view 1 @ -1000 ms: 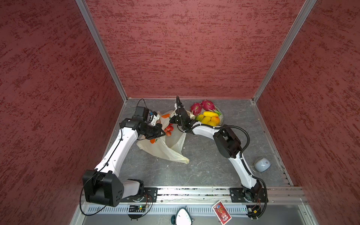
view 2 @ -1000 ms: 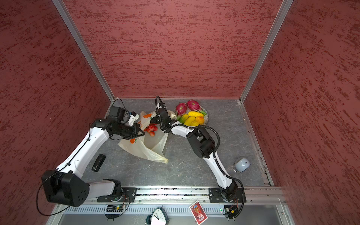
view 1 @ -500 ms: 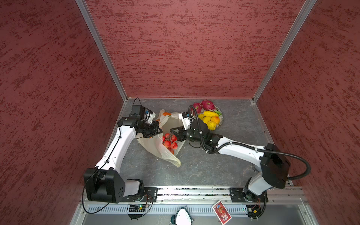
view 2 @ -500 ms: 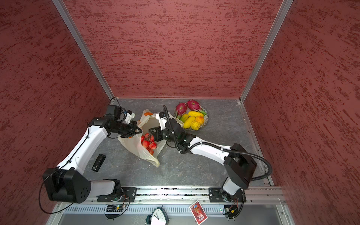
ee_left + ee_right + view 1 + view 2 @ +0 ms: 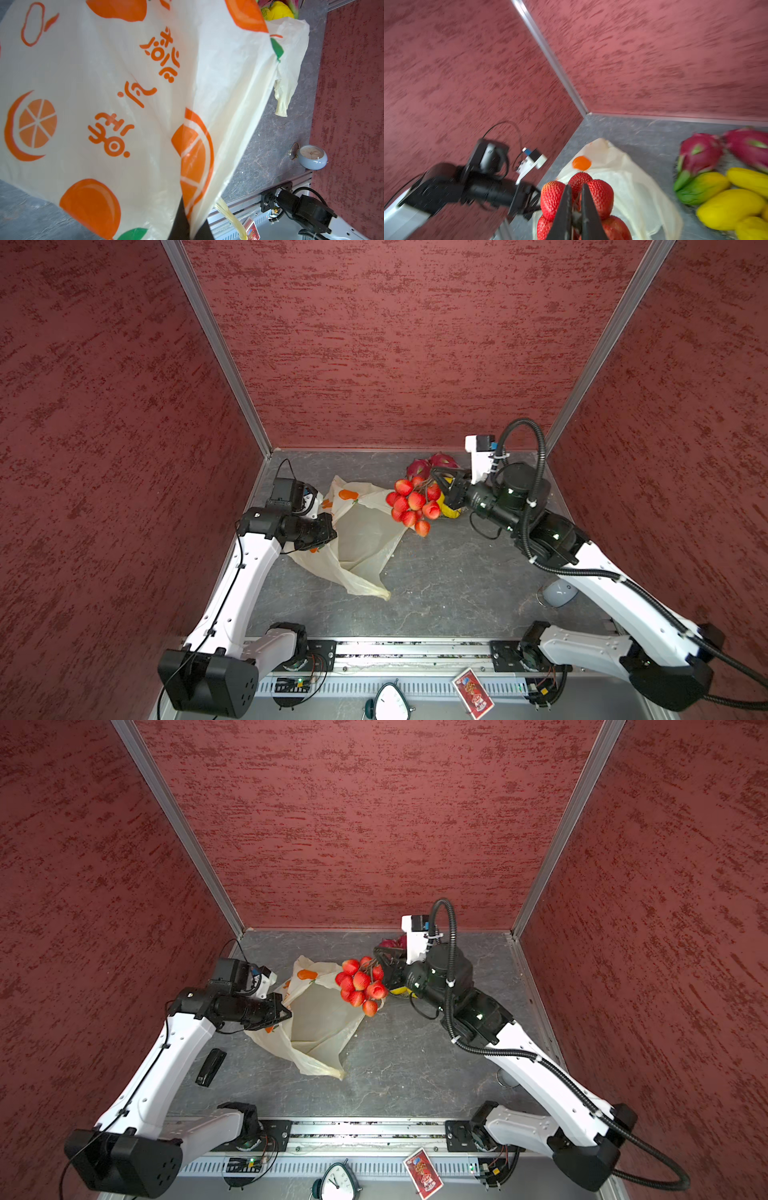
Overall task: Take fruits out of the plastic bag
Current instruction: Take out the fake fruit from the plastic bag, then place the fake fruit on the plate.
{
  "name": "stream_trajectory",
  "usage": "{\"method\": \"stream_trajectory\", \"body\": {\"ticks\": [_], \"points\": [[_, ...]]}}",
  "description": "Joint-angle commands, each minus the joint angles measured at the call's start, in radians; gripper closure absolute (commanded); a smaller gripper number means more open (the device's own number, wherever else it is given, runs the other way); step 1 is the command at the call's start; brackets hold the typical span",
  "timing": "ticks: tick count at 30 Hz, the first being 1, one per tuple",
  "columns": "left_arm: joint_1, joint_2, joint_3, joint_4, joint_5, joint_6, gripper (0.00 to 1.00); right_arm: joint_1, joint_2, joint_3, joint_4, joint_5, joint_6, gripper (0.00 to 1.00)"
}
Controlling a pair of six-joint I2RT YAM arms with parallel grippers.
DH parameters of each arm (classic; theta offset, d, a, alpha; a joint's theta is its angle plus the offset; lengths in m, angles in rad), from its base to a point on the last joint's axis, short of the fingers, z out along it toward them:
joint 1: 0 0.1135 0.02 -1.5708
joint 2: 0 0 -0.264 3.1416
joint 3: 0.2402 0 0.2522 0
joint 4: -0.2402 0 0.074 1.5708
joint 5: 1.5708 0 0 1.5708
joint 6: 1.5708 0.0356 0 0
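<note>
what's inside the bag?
No fruit shows through the bag; it sags limp from the left claw. The part under that claw is hidden.

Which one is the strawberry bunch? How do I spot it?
Find the grey table between the red walls, then the plastic bag on it. Right beside the bag, the right gripper is shut on the strawberry bunch. It's the only red, bumpy cluster; the dragon fruits and mangoes nearby are pink and yellow.
</note>
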Motion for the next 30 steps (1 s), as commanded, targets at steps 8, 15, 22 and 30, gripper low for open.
{"method": "stream_trajectory", "body": {"ticks": [8, 15, 22, 30], "points": [[-0.01, -0.132, -0.067, -0.094, 0.022, 0.002, 0.99, -0.269, 0.173, 0.177, -0.187, 0.082, -0.051, 1.0], [-0.01, -0.235, -0.17, 0.0, 0.092, -0.022, 0.99, -0.366, 0.366, 0.203, -0.085, 0.057, -0.078, 1.0], [-0.013, -0.268, -0.189, 0.032, 0.084, -0.032, 0.98, -0.405, 0.532, 0.223, -0.013, 0.005, -0.123, 1.0], [-0.024, -0.265, -0.197, 0.043, 0.081, -0.036, 0.98, -0.414, 0.642, 0.266, 0.018, -0.045, -0.102, 1.0]]}}
